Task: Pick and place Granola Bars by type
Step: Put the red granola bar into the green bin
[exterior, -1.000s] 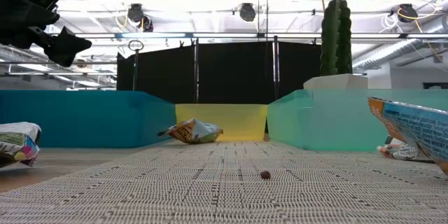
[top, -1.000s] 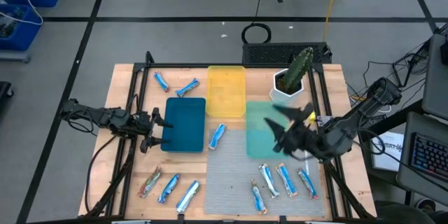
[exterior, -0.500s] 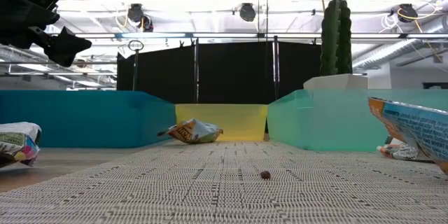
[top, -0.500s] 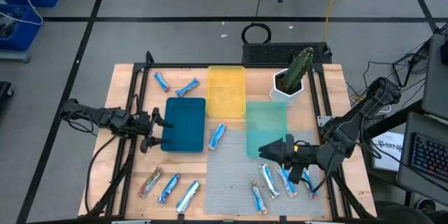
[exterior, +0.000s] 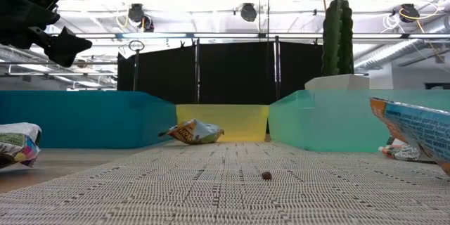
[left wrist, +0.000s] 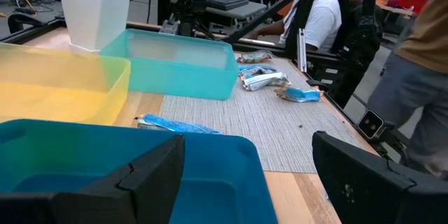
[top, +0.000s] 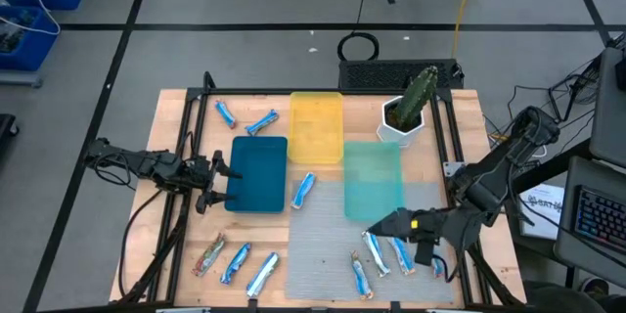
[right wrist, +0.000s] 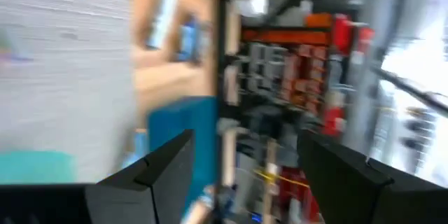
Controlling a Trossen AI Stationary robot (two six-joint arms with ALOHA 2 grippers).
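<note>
The granola bars lie scattered in the high view: two blue ones at the far left, one between the trays, three at the near left, and several on the grey mat at the near right. My right gripper hovers part open well above the near-right group, pointing toward the table's left; its wrist view is blurred and shows nothing between the fingers. My left gripper waits open at the blue tray's left edge.
The blue tray, yellow tray and teal tray sit mid-table. A potted cactus stands at the far right. A grey mat covers the near middle. People sit beyond the table in the left wrist view.
My right gripper has moved from over the teal tray toward the table's near edge and down, turning until it points left above the near-right bars. The bars and my left arm have stayed put.
</note>
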